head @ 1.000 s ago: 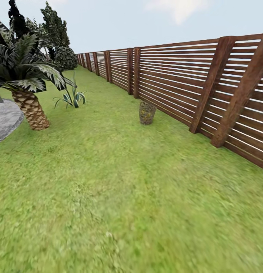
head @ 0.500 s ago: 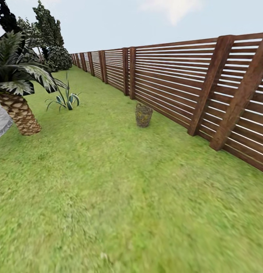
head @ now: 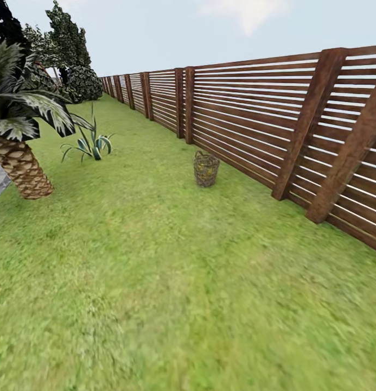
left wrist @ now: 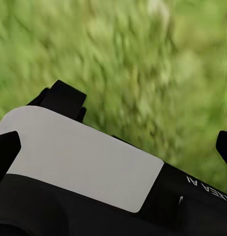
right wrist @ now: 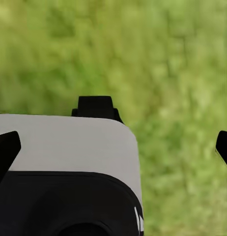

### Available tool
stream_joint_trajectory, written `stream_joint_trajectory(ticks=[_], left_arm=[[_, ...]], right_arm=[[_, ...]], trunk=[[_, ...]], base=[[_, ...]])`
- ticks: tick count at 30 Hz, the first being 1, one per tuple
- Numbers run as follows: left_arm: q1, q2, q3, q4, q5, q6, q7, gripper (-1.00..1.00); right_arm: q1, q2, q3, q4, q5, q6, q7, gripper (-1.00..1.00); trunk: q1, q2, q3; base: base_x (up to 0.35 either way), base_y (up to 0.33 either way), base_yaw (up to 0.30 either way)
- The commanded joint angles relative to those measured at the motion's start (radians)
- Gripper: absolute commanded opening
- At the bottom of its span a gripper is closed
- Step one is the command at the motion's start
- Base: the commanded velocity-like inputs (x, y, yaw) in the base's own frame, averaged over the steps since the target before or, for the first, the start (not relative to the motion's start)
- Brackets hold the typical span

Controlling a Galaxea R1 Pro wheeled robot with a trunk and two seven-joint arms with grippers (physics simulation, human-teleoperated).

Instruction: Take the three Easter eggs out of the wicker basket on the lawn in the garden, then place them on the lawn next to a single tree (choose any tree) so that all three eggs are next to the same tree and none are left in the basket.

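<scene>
**Wicker basket ahead on the lawn beside the fence**

While the head camera has shifted since half a second ago, the scene slides a little: the wicker basket [head: 206, 169] now sits slightly lower and further right in the head view, and the palm [head: 18, 157] has slipped closer to the left edge. The basket stands upright on the lawn [head: 171, 282], close to the brown slatted fence [head: 253, 108] that runs along the right. Yellow flecks show through its weave, too small to identify as eggs. A spiky low plant [head: 90, 145] grows on the grass to the left of the basket, well apart from it. Dark trees and a round bush [head: 82, 82] stand far off at the fence's start. Open grass lies between the camera and the basket. Both wrist views show blurred grass beyond the robot's body; dark fingertips at the picture edges suggest the left gripper [left wrist: 113, 147] and right gripper [right wrist: 113, 147] are spread wide, holding nothing.
</scene>
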Motion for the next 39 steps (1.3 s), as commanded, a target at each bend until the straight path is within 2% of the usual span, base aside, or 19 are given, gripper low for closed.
stream_joint_trajectory(ticks=[1,39], left_arm=[[0.000,0.000,-0.002,-0.001,0.010,0.001,0.001,1.00],[0.000,0.001,-0.001,-0.001,0.010,0.000,0.001,1.00]], right_arm=[[-0.001,0.000,0.003,0.004,0.000,-0.006,-0.003,1.00],[-0.001,0.002,0.003,0.004,0.000,-0.006,-0.003,1.00]], trunk=[[0.001,0.000,-0.001],[0.001,0.000,-0.001]], base=[[0.337,0.000,0.000],[0.337,0.000,0.000]])
